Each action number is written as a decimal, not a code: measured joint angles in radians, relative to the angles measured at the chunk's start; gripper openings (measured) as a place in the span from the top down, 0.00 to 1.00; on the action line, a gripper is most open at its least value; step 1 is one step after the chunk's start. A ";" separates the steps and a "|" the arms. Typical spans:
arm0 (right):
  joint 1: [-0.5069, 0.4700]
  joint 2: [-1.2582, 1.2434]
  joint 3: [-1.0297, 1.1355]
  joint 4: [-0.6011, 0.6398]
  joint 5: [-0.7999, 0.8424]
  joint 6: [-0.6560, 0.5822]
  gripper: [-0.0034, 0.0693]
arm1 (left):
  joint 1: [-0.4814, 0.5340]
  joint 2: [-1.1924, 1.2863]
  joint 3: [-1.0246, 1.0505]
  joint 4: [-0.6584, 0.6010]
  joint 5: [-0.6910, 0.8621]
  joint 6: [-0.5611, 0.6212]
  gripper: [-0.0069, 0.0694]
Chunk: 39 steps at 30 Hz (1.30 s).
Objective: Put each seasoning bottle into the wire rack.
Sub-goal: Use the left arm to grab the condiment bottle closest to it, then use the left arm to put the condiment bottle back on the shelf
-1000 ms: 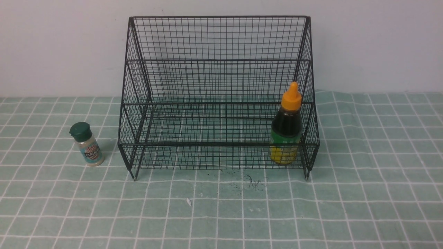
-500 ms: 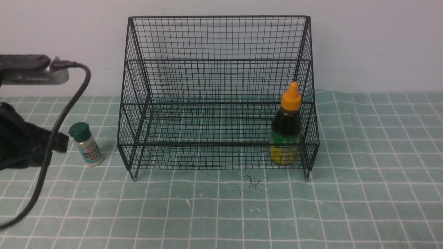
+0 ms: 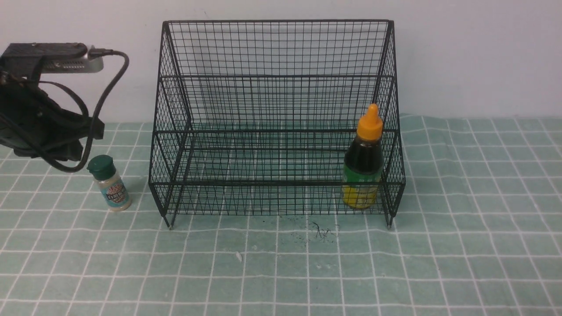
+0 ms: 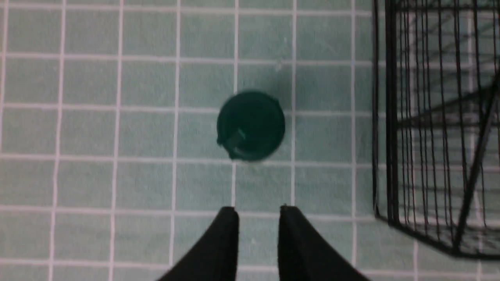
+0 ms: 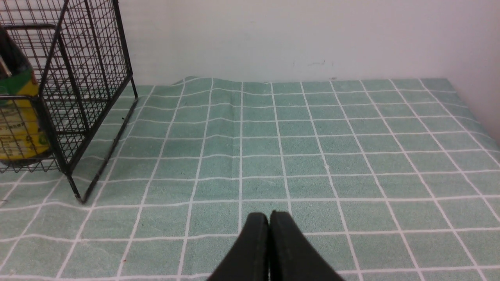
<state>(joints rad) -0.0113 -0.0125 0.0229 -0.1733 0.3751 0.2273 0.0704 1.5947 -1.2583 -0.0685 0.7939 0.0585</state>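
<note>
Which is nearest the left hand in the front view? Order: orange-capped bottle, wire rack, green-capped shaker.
1. Green-capped shaker: on the table, left of the rack.
2. Wire rack: mid-table.
3. Orange-capped bottle: inside the rack, right end.

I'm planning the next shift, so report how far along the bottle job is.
Done: the orange-capped bottle stands inside the wire rack. In hand: nothing; the left fingers are apart with nothing between them, the right fingers shut. Left: the green-capped shaker, on the table outside the rack.
</note>
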 joint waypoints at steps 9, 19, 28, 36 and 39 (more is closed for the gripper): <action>0.000 0.000 0.000 0.000 0.000 0.000 0.97 | 0.000 0.144 0.000 -0.001 -0.194 0.000 0.19; 0.000 0.000 0.000 0.000 0.000 0.000 0.97 | 0.000 0.263 0.000 -0.001 -0.296 0.000 0.17; 0.000 0.000 0.000 0.000 0.000 0.000 0.97 | 0.000 0.288 -0.008 -0.002 -0.245 0.000 0.48; 0.000 0.000 0.000 0.000 0.000 0.000 0.97 | 0.000 0.165 -0.109 0.001 -0.015 0.011 0.48; 0.000 0.000 0.000 0.000 0.000 0.000 0.97 | -0.001 0.063 -0.188 -0.001 0.061 0.026 0.48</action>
<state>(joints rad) -0.0116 -0.0125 0.0229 -0.1733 0.3751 0.2273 0.0693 1.6580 -1.4458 -0.0690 0.8553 0.0849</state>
